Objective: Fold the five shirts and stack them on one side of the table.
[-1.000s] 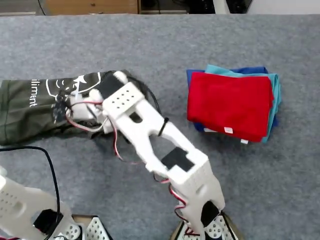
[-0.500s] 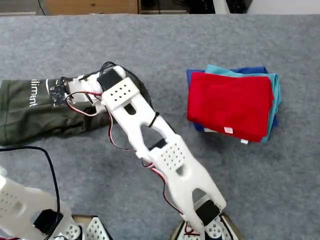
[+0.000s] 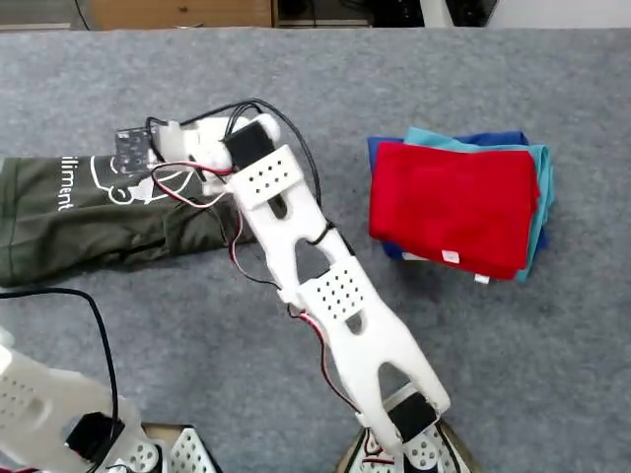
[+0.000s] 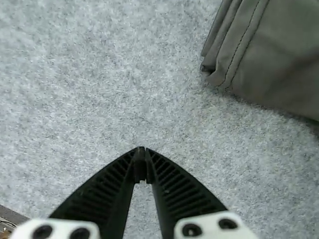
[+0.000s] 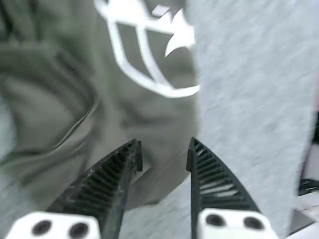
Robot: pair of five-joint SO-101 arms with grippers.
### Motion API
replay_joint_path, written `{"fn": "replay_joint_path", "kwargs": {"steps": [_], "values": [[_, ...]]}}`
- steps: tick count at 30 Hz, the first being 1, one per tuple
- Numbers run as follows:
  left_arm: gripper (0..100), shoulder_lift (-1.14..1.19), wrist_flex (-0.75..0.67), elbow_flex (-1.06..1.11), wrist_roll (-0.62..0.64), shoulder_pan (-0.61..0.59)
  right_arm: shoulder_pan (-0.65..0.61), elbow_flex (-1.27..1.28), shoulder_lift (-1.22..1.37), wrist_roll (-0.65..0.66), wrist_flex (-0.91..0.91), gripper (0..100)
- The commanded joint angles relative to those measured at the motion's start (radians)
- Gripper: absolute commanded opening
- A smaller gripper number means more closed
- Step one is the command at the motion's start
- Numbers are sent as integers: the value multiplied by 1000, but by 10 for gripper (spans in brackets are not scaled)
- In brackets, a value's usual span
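right gripper (image 5: 164, 147): it's hanging partly open with nothing between the jaws, and the printed edge of the green shirt (image 3: 79, 212) is lying right below its tips.

left gripper (image 4: 141, 152): it's sitting pinched closed on nothing, with bare table (image 3: 444, 89) under it. A corner of the green shirt is lying just ahead of the tips.

what could go wrong: I'm guessing a pinch here is only catching the top layer, so the rumpled fold ends up sliding open. Dragging could also bunch it.

stack: it's sitting well off to the side of the right gripper. The red shirt (image 3: 454, 202) is lying on top, with the teal shirt (image 3: 542, 172) and blue shirt (image 3: 498, 139) peeking out underneath.
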Motion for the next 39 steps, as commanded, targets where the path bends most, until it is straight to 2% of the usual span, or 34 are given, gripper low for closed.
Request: {"fn": "replay_joint_path", "kwargs": {"steps": [1,5,15,19,23,27,31,37,39], "values": [[19,-56,-3,-8,-5,-12,-18,-31,-127,-29,132,26],[19,-56,-3,-5,-5,-12,-44,24,-234,-170,130,2],[19,-56,-3,-12,-6,-14,-191,507,-375,-285,117,2],[19,-56,-3,-9,-6,-14,-139,624,-374,-333,37,2],[19,-56,-3,-11,-5,-14,-35,751,-352,-331,-94,2],[19,-56,-3,-8,-3,-12,70,745,-326,-334,-176,2],[19,-51,-8,-3,-3,-8,87,650,-317,-331,-215,2],[19,-54,-5,-6,-3,-2,90,628,-240,-331,-537,2],[19,-54,-5,-11,-3,-9,90,619,-234,-331,-569,2]]}}
